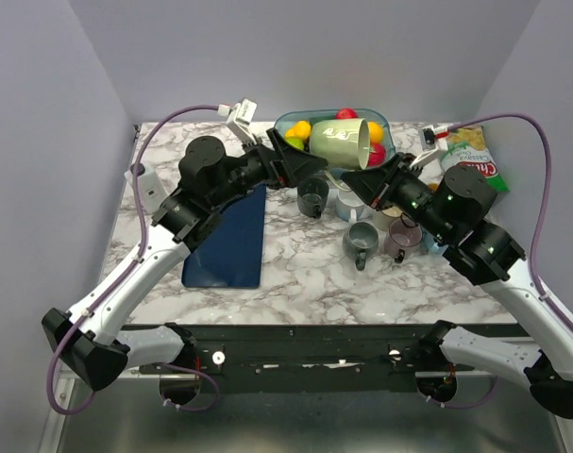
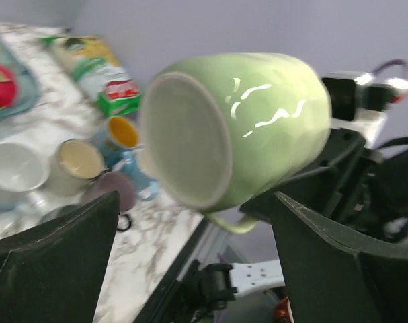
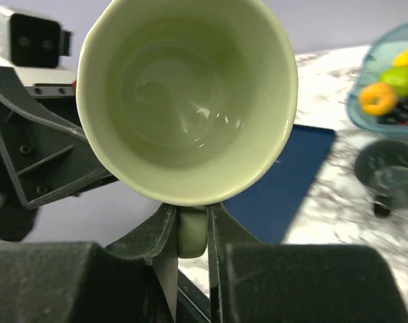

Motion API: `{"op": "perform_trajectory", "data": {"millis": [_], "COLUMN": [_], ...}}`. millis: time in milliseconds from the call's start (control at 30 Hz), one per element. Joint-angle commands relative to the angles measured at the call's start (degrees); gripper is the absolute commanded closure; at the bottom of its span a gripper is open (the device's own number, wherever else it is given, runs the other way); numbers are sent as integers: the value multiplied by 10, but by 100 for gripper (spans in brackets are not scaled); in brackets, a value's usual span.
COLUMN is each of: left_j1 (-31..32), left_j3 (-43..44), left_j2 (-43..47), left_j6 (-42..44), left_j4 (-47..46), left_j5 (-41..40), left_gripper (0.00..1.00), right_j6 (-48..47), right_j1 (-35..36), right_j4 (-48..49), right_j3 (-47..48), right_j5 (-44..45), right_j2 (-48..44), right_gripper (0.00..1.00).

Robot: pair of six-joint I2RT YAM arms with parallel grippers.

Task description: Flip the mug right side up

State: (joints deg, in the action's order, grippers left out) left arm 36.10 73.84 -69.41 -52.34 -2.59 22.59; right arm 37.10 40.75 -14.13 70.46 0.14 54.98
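Pale green glazed mug [image 1: 341, 140] hangs on its side above the marble worktop [image 1: 295, 255], over the other cups [image 1: 313, 195] and near the fruit tray [image 1: 385, 121] (mouth facing the right arm, base facing the left). The right pincer [image 3: 192, 225] is clamped on its handle [image 3: 192, 237]. The left pincer [image 2: 197, 198] gapes wide apart, fingers [image 2: 56, 256] flanking the mug's base without touching.

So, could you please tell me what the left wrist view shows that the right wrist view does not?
Only the left wrist view shows the green mug's flat underside and the snack bag. Only the right wrist view shows the mug's empty inside and the blue mat. Both show the mug lying sideways in the air.
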Motion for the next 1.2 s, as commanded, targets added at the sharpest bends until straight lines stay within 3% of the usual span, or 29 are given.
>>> {"op": "perform_trajectory", "data": {"millis": [0,200,333,533,767,1167], "left_j1": [0,0,-2,-9,-25,-49], "left_j3": [24,15,45,76,75,45], "left_j2": [34,60,45,7,-10,-6], "left_j6": [127,167,157,150,139,120], "left_j4": [217,346,419,462,464,459], "left_j5": [-204,-436,-508,-518,-486,-445], "left_gripper": [1,1,1,1,1,1], "right_j6": [-43,-83,-84,-74,-38,-41], "right_j1": [-1,1,46,120,129,129], "right_j4": [-91,-178,-214,-238,-261,-238], "right_j3": [56,65,49,23,32,14], "right_j5": [72,70,107,218,290,314], "right_j2": [-9,48,93,190,314,420], "right_gripper": [99,99,99,99,99,99]}}
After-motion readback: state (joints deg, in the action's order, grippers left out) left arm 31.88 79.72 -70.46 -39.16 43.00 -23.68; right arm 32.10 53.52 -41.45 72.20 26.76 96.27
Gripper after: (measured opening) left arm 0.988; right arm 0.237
